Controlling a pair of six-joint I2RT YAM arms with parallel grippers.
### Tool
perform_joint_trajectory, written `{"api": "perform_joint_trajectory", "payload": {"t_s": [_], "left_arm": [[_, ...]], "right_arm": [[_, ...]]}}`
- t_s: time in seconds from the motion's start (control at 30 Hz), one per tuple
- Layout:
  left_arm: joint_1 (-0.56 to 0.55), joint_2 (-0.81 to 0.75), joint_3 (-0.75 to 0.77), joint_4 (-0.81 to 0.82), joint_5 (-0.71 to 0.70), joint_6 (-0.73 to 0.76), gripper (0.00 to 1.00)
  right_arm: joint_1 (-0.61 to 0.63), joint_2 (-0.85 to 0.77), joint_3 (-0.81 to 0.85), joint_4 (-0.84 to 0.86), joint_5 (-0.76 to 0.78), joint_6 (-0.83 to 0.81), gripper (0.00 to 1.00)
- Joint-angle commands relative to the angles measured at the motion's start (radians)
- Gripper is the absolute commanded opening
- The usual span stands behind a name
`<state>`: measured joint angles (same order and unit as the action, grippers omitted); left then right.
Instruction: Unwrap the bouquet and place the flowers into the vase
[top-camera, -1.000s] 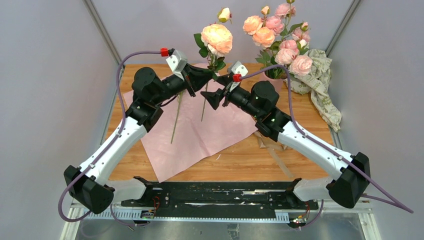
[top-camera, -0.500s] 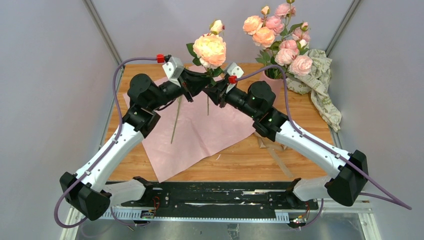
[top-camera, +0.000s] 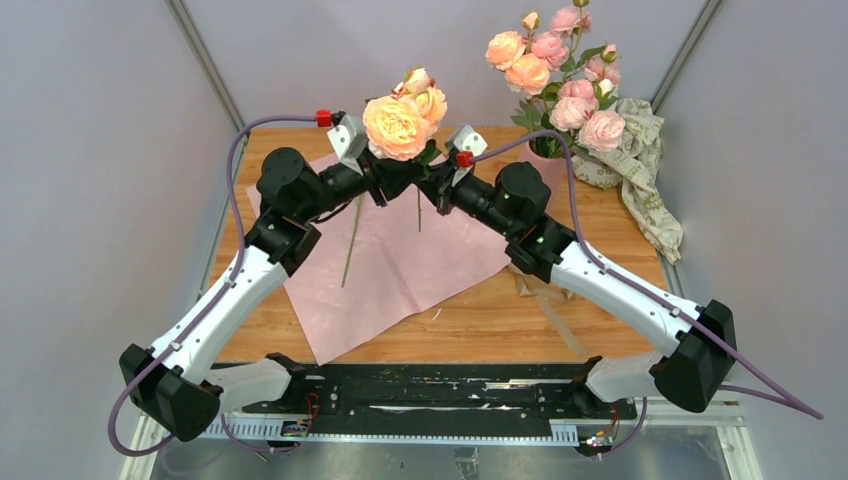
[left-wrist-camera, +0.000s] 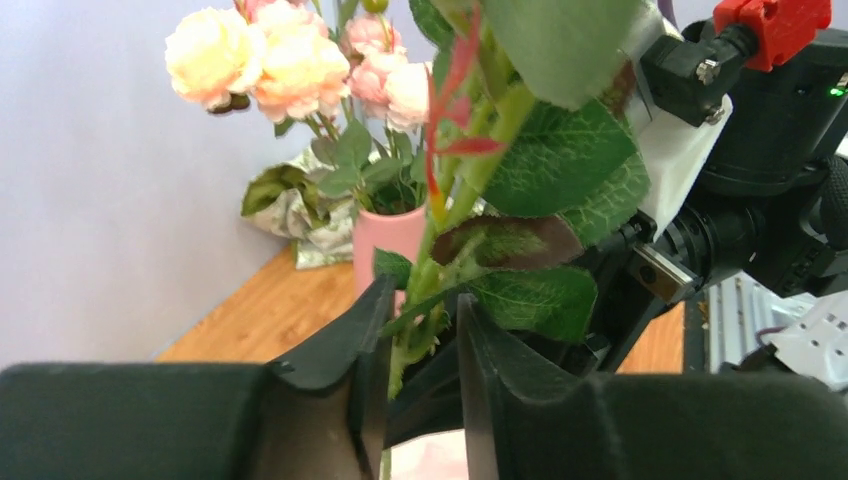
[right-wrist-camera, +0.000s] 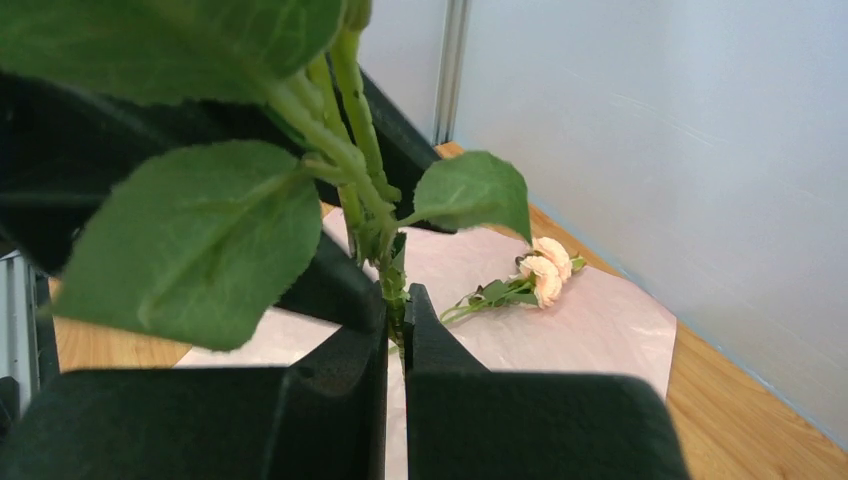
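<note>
Peach bloom is sitting further left than a second ago, and that's because a handover is happening in mid-air. The right claw, which was gaping a second back, is now pinching the stem just under the leaves, with its fingers pressed nearly together. The left claw, which was doing the holding, is easing apart. The stem is standing in the gap between its fingers (whether one finger is still brushing it, I can't tell).

I'm reading this as the right arm taking over so it can carry the stem to the vase. That's sitting at the far right of the surface with the flowers already standing in it. The paper is lying flat, pink side up, so the unwrapping is looking done.

Hard-to-see stuff: from above, both claws are hiding under the bloom and leaves, so the grip is only showing in the wrist views. Foliage is burying the mouth of the vase up there too. One sprig is lying on the paper. From above I'm only seeing a thin stem beside the left arm, probably the same one. The bloom itself is getting cut off in both wrist views.
</note>
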<state>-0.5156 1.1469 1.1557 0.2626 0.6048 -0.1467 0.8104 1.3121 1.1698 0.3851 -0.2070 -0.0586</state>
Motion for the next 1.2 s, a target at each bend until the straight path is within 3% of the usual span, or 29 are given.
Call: {"api": "perform_joint_trajectory", "payload": {"t_s": [0.0,0.07,0.17,0.37,0.47,0.67,1.17], "left_arm": [[-0.007,-0.008,-0.01,-0.102,0.009,-0.01,0.35],[-0.006,-0.025,-0.042,-0.142,-0.046,-0.015,0.51],[-0.008,-0.048,-0.067,-0.264,-0.196,0.002,0.63],[-0.008,-0.089,-0.11,-0.37,-0.313,0.022,0.69],[-0.008,-0.113,-0.116,-0.37,-0.373,0.015,0.79],[-0.008,-0.084,-0.074,-0.458,-0.479,0.038,0.8],[-0.008,-0.083,-0.205,-0.333,-0.867,-0.105,0.83]], "right_arm": [[-0.008,-0.014,0.024,0.01,0.048,-0.021,0.0],[-0.012,-0.028,0.013,0.003,0.061,-0.027,0.0],[-0.034,-0.047,0.003,-0.001,0.062,-0.021,0.0],[-0.086,-0.054,0.004,-0.018,0.039,0.009,0.0],[-0.096,-0.058,0.001,-0.021,0.039,0.014,0.0],[-0.124,-0.076,0.003,-0.041,0.046,0.023,0.0],[-0.255,-0.193,0.086,-0.273,0.108,0.014,0.0]]}}
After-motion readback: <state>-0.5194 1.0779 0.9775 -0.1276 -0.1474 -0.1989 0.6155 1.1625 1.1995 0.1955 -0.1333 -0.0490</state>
